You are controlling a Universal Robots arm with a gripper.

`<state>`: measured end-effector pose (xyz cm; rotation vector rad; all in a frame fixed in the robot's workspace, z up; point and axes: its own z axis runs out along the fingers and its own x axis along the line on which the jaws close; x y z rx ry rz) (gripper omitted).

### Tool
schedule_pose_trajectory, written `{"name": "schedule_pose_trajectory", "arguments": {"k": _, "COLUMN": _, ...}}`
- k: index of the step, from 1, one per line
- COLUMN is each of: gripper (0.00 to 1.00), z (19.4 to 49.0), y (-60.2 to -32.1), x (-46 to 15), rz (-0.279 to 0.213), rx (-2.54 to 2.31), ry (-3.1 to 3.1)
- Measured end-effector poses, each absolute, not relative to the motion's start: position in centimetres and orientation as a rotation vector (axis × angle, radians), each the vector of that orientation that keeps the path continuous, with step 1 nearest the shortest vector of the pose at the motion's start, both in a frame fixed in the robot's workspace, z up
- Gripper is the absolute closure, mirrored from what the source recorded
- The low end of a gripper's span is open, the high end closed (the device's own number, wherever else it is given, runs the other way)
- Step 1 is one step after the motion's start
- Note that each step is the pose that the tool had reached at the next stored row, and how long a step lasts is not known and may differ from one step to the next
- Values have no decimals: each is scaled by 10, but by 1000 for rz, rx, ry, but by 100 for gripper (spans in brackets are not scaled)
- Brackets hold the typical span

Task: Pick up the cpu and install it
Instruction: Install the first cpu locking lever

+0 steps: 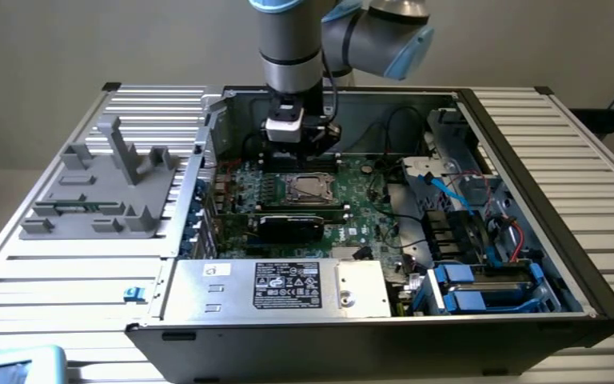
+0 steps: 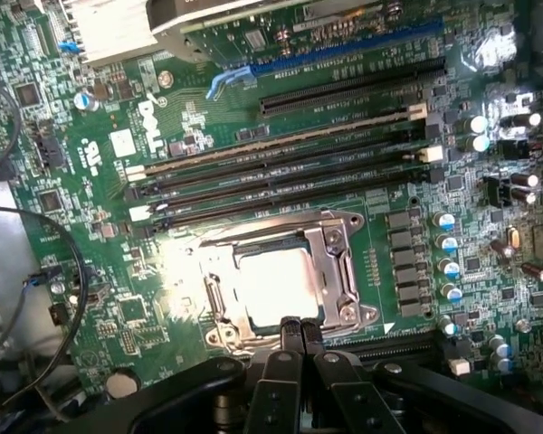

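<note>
The cpu [image 2: 271, 285] already sits in its socket [image 2: 339, 271] on the green board. The gripper [image 2: 300, 327] hangs just above it, pinched shut, holding nothing. Placing looks done.

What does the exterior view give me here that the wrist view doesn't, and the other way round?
Exterior alone: the arm reaching down into the open computer case, the power supply at its near edge, and a grey fixture on the table toward the exterior view's left.

Wrist alone: the shut gripper just above the socket frame, and the memory slots beside it.

Both: the cpu seated in the socket on the green motherboard.
</note>
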<state>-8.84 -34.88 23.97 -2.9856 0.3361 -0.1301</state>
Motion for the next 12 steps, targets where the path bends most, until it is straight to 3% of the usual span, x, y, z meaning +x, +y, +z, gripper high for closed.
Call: {"name": "schedule_pose_trajectory", "arguments": {"k": 12, "gripper": 89, "z": 256, "y": -349, "x": -88, "rz": -101, "rx": -3044, "ry": 331}}
